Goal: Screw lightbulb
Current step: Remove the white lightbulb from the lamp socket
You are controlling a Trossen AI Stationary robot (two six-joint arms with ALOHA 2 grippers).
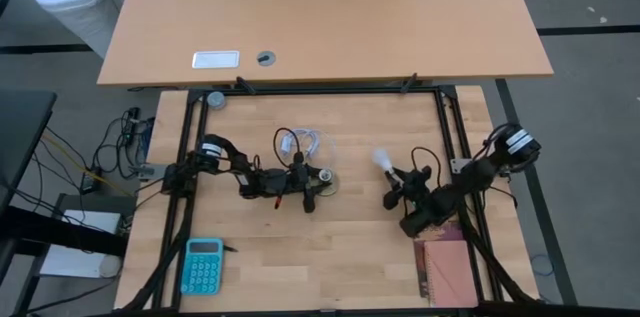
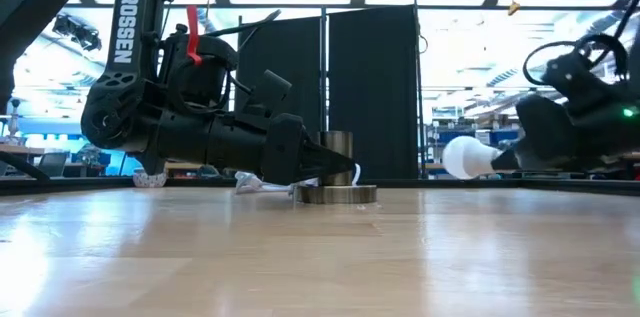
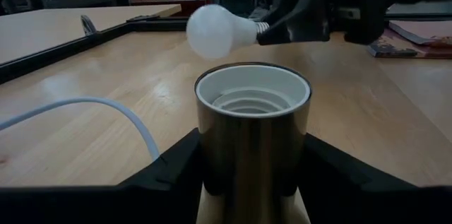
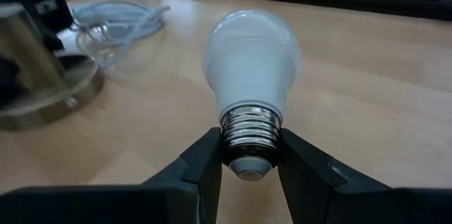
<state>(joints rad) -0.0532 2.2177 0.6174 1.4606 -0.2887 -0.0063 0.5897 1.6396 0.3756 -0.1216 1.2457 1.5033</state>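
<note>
The lightbulb (image 4: 251,58) is hanging above the desk (image 1: 340,252), well apart from the socket (image 3: 252,128), pinched by its threaded base in the right gripper (image 4: 248,155), globe leading. The left gripper (image 3: 248,181) is clamping the metal socket cylinder upright beside the coiled white cable (image 1: 308,143). As I'm reading it, the bulb is needing flipping so its threads are facing the socket mouth, then lining up dead centre before any turning, or it's risking cross-threading.

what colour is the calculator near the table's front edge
Light blue calculator, seen best in the high view.
</note>
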